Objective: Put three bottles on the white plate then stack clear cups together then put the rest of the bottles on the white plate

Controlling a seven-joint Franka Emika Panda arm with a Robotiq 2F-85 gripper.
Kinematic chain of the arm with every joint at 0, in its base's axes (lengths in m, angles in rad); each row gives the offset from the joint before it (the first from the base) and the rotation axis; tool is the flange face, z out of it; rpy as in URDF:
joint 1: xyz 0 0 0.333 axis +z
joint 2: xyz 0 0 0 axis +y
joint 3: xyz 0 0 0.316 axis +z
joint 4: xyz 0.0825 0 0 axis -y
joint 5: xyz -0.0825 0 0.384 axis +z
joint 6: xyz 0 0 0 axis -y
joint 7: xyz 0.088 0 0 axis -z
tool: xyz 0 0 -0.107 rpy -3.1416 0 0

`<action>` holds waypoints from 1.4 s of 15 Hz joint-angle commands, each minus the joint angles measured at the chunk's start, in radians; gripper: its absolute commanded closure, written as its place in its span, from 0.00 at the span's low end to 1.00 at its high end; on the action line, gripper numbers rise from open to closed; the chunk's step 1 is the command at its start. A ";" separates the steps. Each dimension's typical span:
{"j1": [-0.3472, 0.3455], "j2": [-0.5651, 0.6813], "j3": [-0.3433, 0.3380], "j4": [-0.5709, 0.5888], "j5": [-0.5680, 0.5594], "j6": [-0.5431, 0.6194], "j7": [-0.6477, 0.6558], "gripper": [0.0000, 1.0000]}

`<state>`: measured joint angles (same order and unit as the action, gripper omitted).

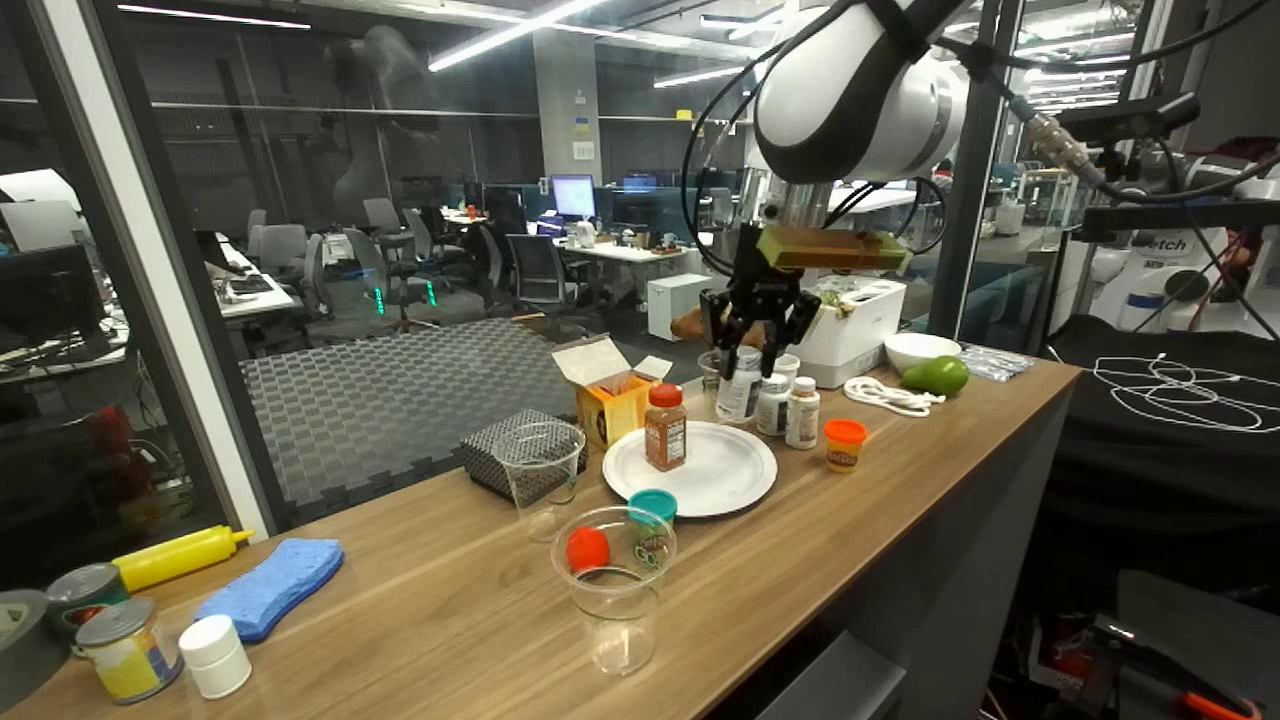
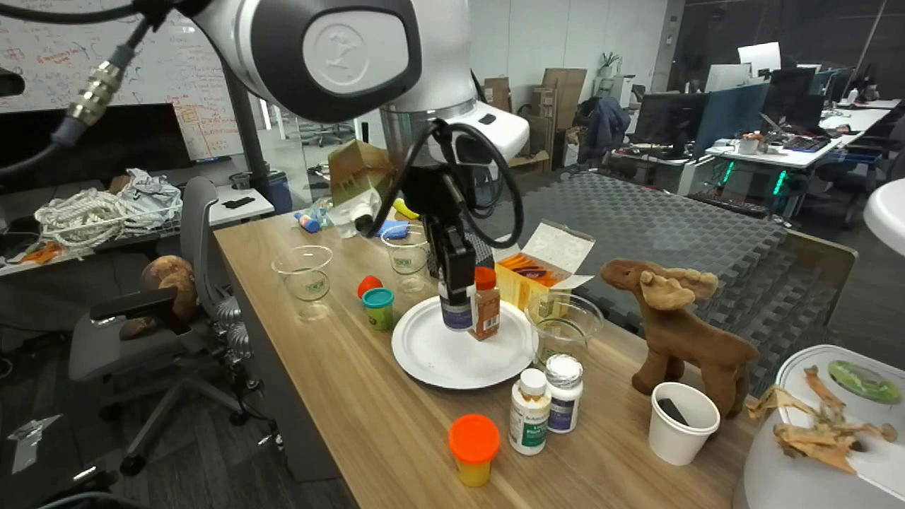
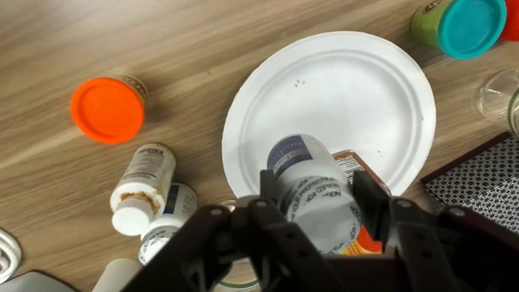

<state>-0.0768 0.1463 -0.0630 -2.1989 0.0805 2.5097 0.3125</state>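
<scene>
Gripper (image 3: 314, 180) clamps a white bottle (image 3: 313, 194) roughly upright above the white plate (image 3: 344, 97); its spot probably lies directly below, beside the red-capped bottle (image 1: 666, 432) near one edge.

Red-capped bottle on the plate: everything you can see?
The red-capped bottle looks like boxy clear plastic, reddish-brown contents, a white printed panel, cap on. It stands upright on the plate, off-centre. The white bottle held by the gripper partly hides it in the wrist view; whether they touch, I can't tell.
</scene>
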 commanded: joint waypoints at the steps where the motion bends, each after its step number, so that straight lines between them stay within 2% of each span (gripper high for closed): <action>1: -0.015 0.085 -0.001 0.091 0.098 0.002 -0.072 0.74; 10: -0.027 0.252 -0.007 0.236 0.099 -0.024 -0.055 0.74; 19: -0.030 0.330 0.002 0.308 0.104 -0.058 -0.062 0.74; 20: -0.030 0.330 0.002 0.306 0.105 -0.058 -0.062 0.45; 21: -0.028 0.326 0.002 0.303 0.103 -0.055 -0.061 0.24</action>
<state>-0.1044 0.4689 -0.0648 -1.9260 0.1514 2.4790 0.2700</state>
